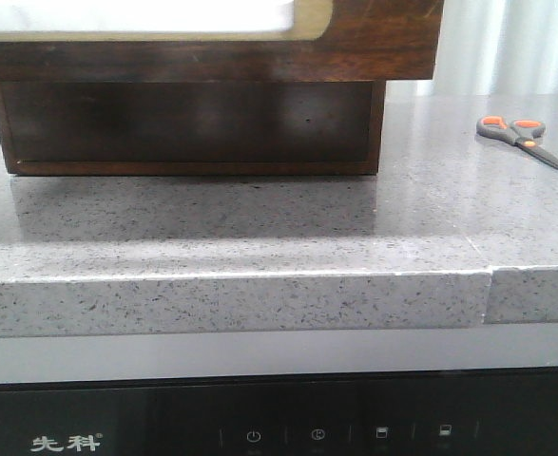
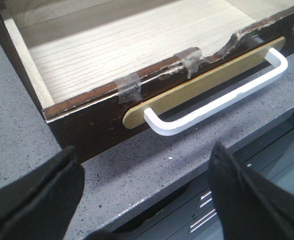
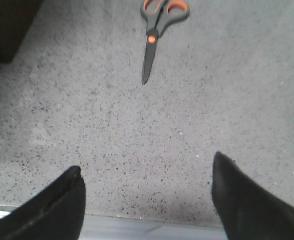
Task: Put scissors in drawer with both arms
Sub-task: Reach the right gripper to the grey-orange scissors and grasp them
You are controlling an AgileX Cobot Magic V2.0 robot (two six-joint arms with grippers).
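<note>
The scissors [image 1: 521, 138] lie flat on the grey counter at the far right, dark grey handles with orange-lined loops. In the right wrist view the scissors [image 3: 157, 32] lie ahead of my right gripper [image 3: 147, 162], blade tips toward it; the gripper is open, empty and well apart from them. The drawer [image 1: 374, 47] juts out at the upper left, dark brown with a pale cream-rimmed panel. In the left wrist view the drawer [image 2: 86, 125] stands pulled open, its light wood inside empty, with a white handle [image 2: 217, 102]. My left gripper [image 2: 144, 150] is open and empty in front of the handle.
A dark wooden box [image 1: 193, 123] sits under the drawer front. The speckled grey counter [image 1: 259, 228] has a front edge with a seam [image 1: 489, 290] at the right. Below it is a black appliance panel [image 1: 317, 435].
</note>
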